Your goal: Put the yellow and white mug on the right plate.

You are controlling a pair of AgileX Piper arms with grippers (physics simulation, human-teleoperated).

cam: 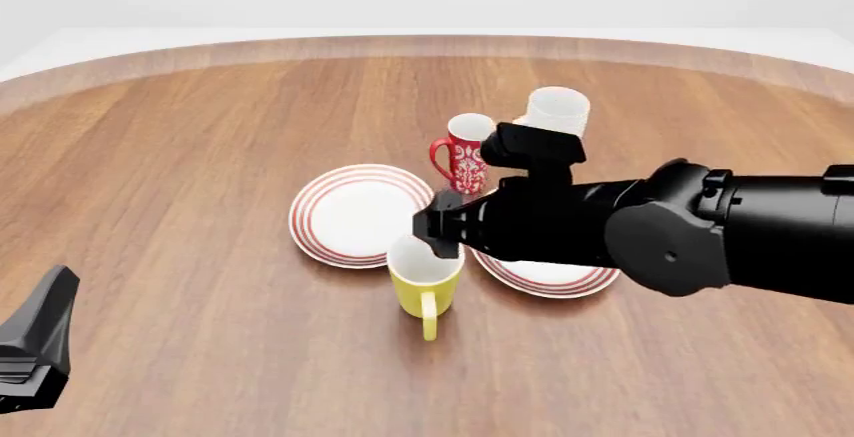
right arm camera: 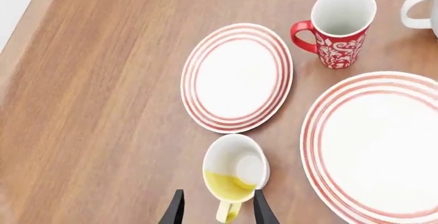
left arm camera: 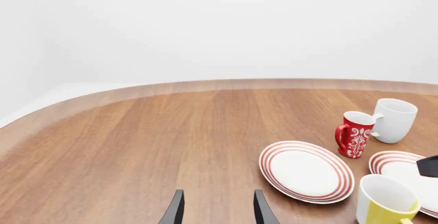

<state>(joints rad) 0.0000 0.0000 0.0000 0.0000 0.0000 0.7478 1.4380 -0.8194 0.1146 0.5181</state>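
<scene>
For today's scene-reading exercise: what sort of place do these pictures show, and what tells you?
Probably a simulated tabletop test scene, not a real dining room: a bare round wooden table against blank white surroundings, holding only two red-ringed white plates and three mugs.

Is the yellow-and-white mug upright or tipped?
Upright. The yellow and white mug stands on the brown wooden table, its round white opening facing up, its handle toward the camera.

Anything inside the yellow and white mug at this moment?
The yellow and white mug looks empty: the right wrist view shows its bare white wall and floor. In the front view the right gripper covers part of its mouth.
</scene>
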